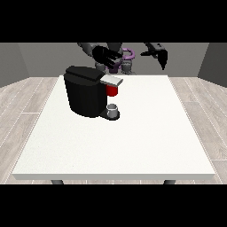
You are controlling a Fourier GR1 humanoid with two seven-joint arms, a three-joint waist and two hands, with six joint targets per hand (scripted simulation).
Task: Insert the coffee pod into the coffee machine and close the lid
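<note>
The black coffee machine (84, 93) stands on the left half of the white table (133, 146). Its grey lid (111, 80) juts out to the right, lying almost level. Just under the lid is a red thing at the machine (112, 91). A small grey thing (113, 109) sits on the machine's base below it; I cannot tell whether it is the pod. The hand at the view's left (106, 55) hovers above and behind the machine, fingers stretched out, holding nothing. The hand at the view's right (158, 54) hangs in the air over the table's far edge, fingers straight, holding nothing.
The robot's torso (122, 62) stands behind the table's far edge. Wooden floor surrounds the table. The bare tabletop extends to the right of the machine and towards the near edge (115, 176).
</note>
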